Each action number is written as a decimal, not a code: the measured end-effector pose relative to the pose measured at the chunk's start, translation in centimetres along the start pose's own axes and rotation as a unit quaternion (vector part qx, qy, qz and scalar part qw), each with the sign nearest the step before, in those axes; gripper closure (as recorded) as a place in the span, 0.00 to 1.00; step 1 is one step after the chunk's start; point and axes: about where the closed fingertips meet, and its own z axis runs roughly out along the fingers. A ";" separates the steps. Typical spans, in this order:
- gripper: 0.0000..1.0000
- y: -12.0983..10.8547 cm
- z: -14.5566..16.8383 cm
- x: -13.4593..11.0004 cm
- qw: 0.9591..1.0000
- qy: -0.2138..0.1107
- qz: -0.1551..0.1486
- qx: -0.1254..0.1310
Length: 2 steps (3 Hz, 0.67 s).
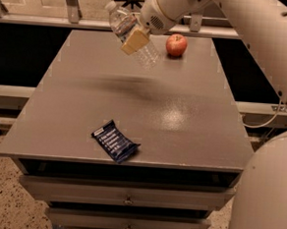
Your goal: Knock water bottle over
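One tilted water bottle (121, 22) touches hand (135, 40) above table (183, 104).

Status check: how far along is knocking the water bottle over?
Reach looks done: the gripper is against the water bottle near the table's far edge, left of the apple. In hand: the bottle is tilted steeply, cap toward the far left, not upright. Left: it does not yet lie flat on the table, so the tip probably needs finishing.
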 end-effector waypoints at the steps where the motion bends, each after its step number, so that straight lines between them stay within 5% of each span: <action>1: 1.00 3.8 1.5 3.2 0.987 0.118 -0.068 -0.082; 2: 1.00 6.2 2.0 5.0 0.968 0.180 -0.108 -0.136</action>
